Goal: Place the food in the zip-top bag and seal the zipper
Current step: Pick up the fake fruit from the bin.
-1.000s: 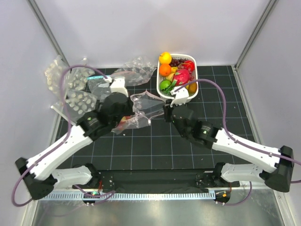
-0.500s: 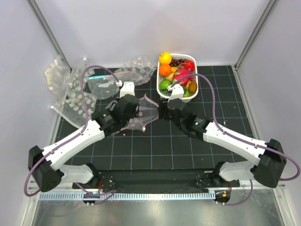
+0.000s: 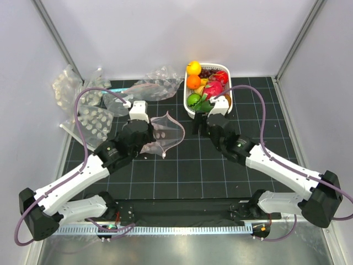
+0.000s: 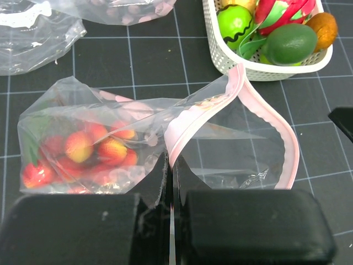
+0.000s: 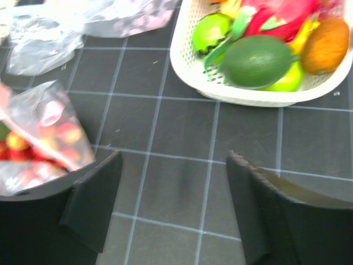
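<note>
- Spreading under everything is the black gridded table (image 3: pixel 182 171). Only the top view takes in its whole width, with both arms reaching in from the near edge.
- The left arm (image 3: pixel 77 176) angles toward the middle, and the right arm (image 3: pixel 276 165) angles in toward the far right.
- Clear bags (image 3: pixel 91 121), some of them dotted, are heaped at the far left, and more crumpled plastic (image 3: pixel 157 83) lies at the back. Each wrist view catches only scraps of these.
- A white basket (image 3: pixel 190 107) sits at the back, just right of centre, holding the pink dragon fruit (image 3: pixel 213 88) among orange and green pieces. The right wrist view brings its perforated wall (image 5: pixel 187 72) and a dark green fruit (image 5: pixel 256 59) up close.
- The zip-top bag (image 3: pixel 165 132) lies left of the basket, near it but apart, with its mouth gaping. From above it reads only as a pale, dotted lobe.
- The left gripper (image 4: pixel 169 182) has its jaws pressed together on the bag's plastic right at the mouth edge. The left wrist view shows this pinch, while the top view hides it under the wrist.
- The right gripper (image 5: pixel 174 171) is spread wide with nothing between its fingers, over bare table between bag and basket.
- The zipper (image 4: pixel 201 110) is unsealed. The left wrist view shows its pink strip looping out to the right and back.
- Red strawberries (image 4: pixel 83 152) show through the bag's plastic left of the pinch. The right wrist view also catches them (image 5: pixel 33 143), at its left edge.
</note>
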Tool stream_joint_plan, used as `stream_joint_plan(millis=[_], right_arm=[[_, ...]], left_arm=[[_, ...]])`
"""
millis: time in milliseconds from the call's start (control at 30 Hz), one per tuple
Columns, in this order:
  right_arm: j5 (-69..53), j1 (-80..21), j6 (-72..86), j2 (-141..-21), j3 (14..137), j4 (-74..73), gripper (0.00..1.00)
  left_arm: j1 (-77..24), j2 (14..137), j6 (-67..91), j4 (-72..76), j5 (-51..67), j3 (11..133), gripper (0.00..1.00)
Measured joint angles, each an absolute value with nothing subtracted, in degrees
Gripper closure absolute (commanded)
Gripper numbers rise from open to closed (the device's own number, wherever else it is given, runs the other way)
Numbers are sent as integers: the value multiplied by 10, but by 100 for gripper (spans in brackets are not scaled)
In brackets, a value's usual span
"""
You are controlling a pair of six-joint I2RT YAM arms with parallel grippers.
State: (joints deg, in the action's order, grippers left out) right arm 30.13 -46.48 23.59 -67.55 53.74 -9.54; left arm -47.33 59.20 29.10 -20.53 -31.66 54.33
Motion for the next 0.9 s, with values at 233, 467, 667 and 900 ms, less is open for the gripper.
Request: stream_joint_plan(millis=[233, 467, 667, 900], right_arm=[[335, -440, 237, -694, 538, -100, 4], [337, -392, 261, -757, 558, -107, 0], [290, -296, 362, -822, 568, -85, 0], [283, -282, 439, -874, 578, -43, 0]], left_arm=[[-473, 591, 291, -190, -308, 541, 100], [-473, 591, 295, -184, -286, 540, 100], [-473, 591, 302, -162, -253, 524, 100], [-473, 579, 313, -157, -246, 514, 100]])
